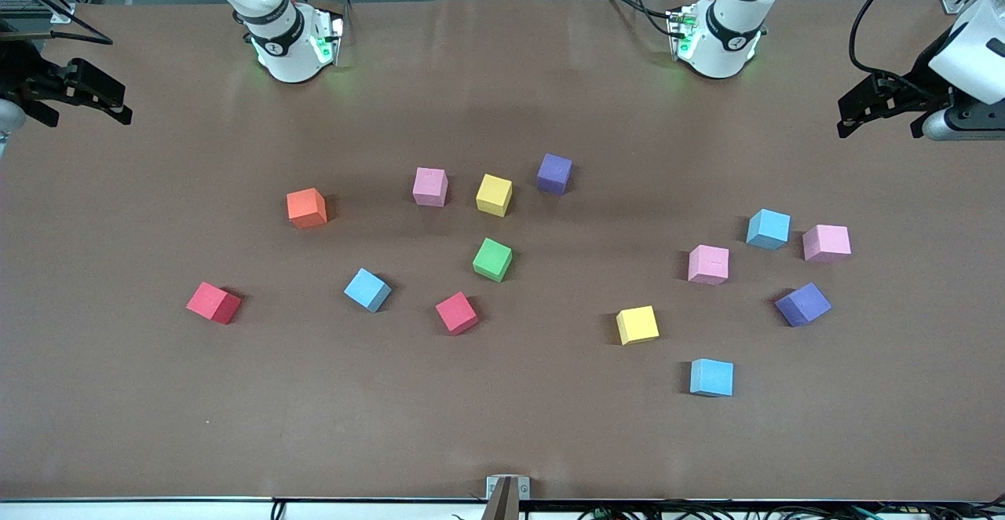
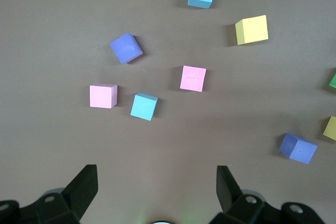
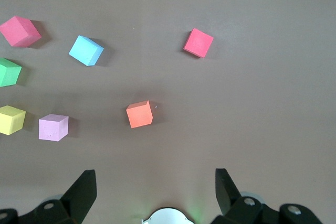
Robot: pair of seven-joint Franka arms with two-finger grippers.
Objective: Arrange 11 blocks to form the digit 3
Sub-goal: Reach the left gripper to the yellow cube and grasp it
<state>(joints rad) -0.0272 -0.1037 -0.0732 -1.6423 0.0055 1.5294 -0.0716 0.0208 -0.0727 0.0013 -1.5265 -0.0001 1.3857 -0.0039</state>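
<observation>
Nearest you sits a light blue block [image 1: 711, 378], every cube scattered, both pincers, left pincer [image 1: 878, 111] and right pincer [image 1: 88, 98], wide open and empty, so a careless approach could knock neighbouring cubes askew.

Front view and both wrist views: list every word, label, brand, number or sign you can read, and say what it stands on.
No readable text anywhere.
The blocks, such as the orange one, are plain, without letters or numbers.
The table carries no label.
A small dark mark shows on each arm's wrist ring; too small to read.
</observation>
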